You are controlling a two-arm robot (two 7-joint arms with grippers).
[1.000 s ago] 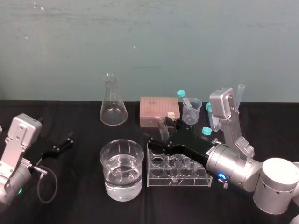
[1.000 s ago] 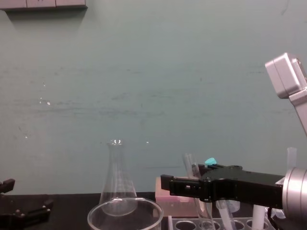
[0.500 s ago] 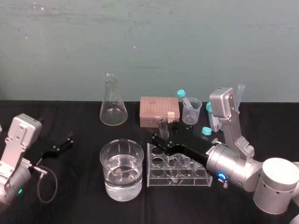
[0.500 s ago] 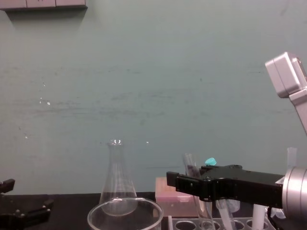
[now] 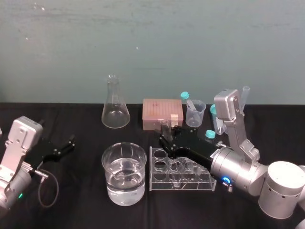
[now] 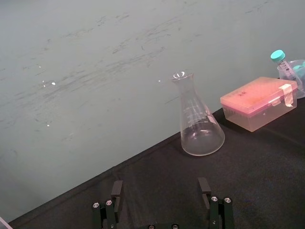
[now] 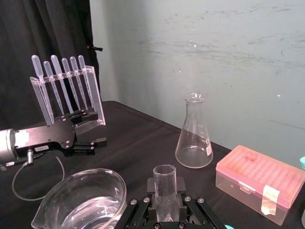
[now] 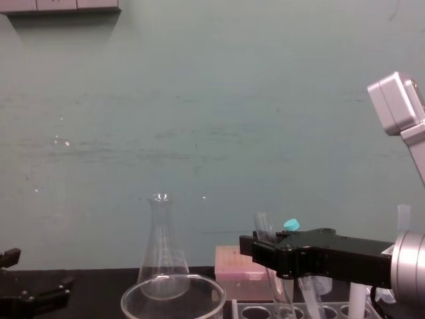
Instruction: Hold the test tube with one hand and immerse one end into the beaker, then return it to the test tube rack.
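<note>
At the far left, past my left arm, a stand of pipettes [image 7: 64, 90] marks that end of the tabletop [image 5: 81, 210]. My left hand [image 5: 66, 144] sits low over the cloth there, its jaws wide apart and holding nothing. Between it and the beaker [image 5: 124, 171] lies a broad strip of bare black cloth, and the ground in front of the beaker is bare too.

The wall closes the rear. The flask [image 5: 115, 112], the pink box [image 5: 163, 113] and a small cup [image 5: 195, 114] stand in a row just before it, so there is little room behind. The beaker, with clear liquid in it, stands just beside the left end of the rack [image 5: 181, 174].

My right hand [image 5: 165, 138] reaches in level from the right, over the back of the rack, well clear of the beaker's rim. The tube [image 5: 165, 126] stands between the tips of its jaws, mouth up and leaning a little. In the chest view it slants down toward the rack's holes, its foot cut off at the lower edge. The jaws flank the glass closely on both sides. I cannot tell whether they press it or merely stand beside it.

To the right, capped tubes [image 5: 210, 134] sit just beyond my wrist, and my own forearm takes up the near right corner.
</note>
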